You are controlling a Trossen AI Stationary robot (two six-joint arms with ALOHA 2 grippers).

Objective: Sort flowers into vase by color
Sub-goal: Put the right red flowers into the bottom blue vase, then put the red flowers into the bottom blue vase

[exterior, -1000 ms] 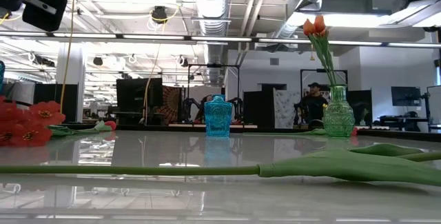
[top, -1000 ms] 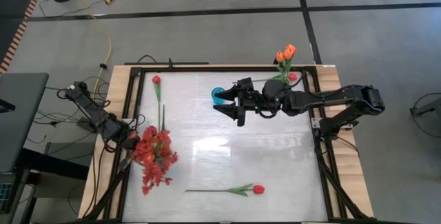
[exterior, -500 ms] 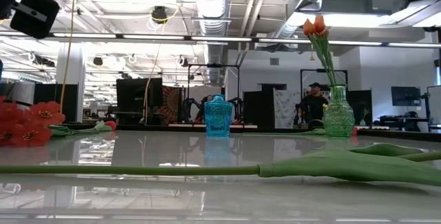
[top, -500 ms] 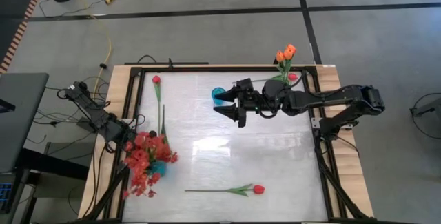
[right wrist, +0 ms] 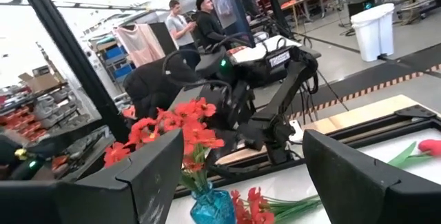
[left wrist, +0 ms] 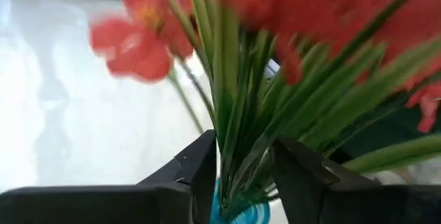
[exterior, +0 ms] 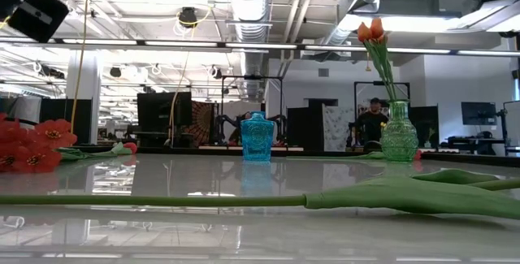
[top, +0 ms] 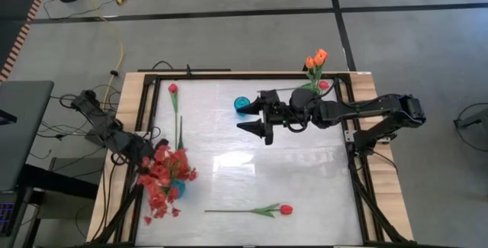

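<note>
My left gripper (top: 149, 159) is at the table's left edge, part open around a bushy spray of red blossoms (top: 165, 173) whose green stems go down into a blue vase (top: 177, 188), also seen in the right wrist view (right wrist: 210, 207). My right gripper (top: 255, 131) hangs open above the table's middle far part, beside a second blue vase (top: 242, 105). A green vase (exterior: 399, 136) at the far right holds orange tulips (exterior: 371, 30). One red-pink tulip (top: 285, 210) lies on its side near the near edge. Another (top: 173, 88) lies at the far left. My left gripper (left wrist: 244, 158) has the spray's bundle of green stems (left wrist: 238, 148) loose between its two part-open fingers, just above the blue vase's rim (left wrist: 238, 216). The fingers lie across the stems. The blossoms (left wrist: 289, 3) stand above the fingers, and the stems' lower ends are inside the vase.
More red blossoms (exterior: 28, 146) lie on the table at the left. A long tulip stem and leaf (exterior: 366, 195) lie across the near part. The table's black frame (top: 358, 164) runs along its edges. People stand in the room beyond (right wrist: 186, 24).
The red spray in my left gripper has shifted a little toward the table's left and near edges and swung about, and the blue vase beneath it has come into view from above. My right gripper has moved slightly toward the near edge, away from the far blue vase, staying open.
</note>
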